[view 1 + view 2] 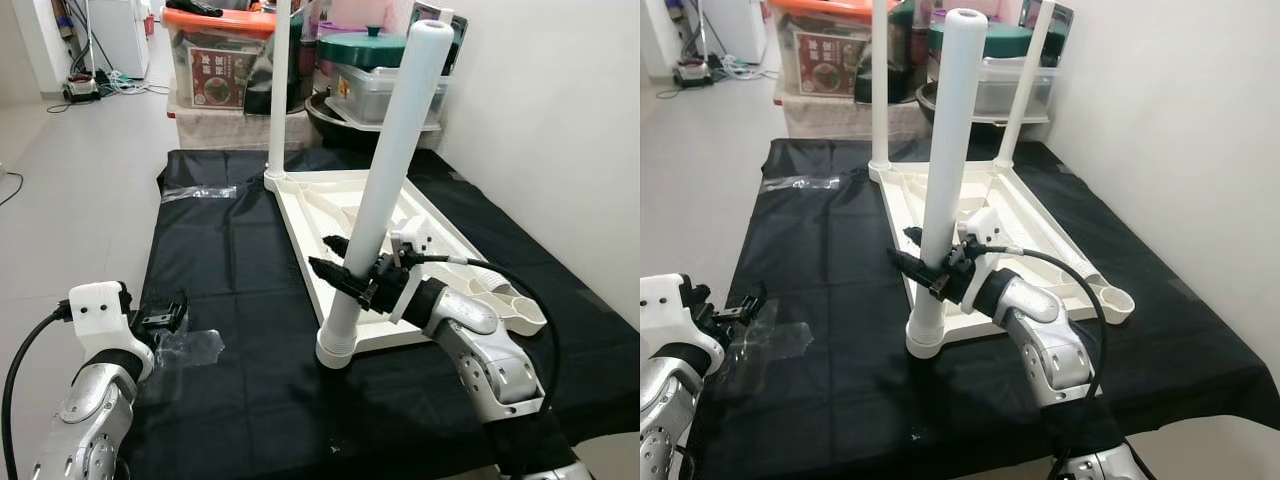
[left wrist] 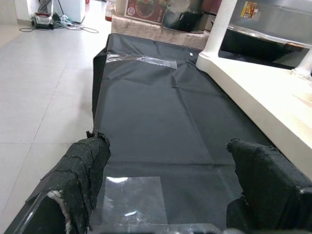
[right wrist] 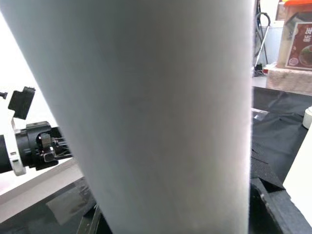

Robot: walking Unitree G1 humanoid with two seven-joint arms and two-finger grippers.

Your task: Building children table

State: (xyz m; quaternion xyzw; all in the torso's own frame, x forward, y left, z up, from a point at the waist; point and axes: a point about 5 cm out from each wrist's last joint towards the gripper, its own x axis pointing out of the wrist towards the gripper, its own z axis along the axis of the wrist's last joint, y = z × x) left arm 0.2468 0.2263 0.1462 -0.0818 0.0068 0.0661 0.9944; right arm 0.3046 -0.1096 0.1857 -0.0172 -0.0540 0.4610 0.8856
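Note:
A white children's table [image 1: 320,205] lies upside down on a black cloth [image 1: 230,260]. Its near leg [image 1: 385,190] stands upright in the near corner socket [image 1: 337,350], tilted slightly. My right gripper [image 1: 328,256] is shut on this leg low down, one black finger on each side; in the right wrist view the leg [image 3: 146,112] sits right in front of the camera. A second leg [image 1: 278,90] stands at the far corner, and a third [image 1: 1025,80] at the far right. My left gripper [image 1: 165,315] hovers open over the cloth's left edge, its fingers [image 2: 83,180] wide apart and holding nothing.
Clear tape patches [image 1: 190,350] lie on the cloth by my left gripper. Storage boxes [image 1: 215,55] and a green-lidded pot [image 1: 375,45] stand beyond the cloth. A white wall [image 1: 560,120] runs along the right. Tiled floor [image 1: 70,180] lies to the left.

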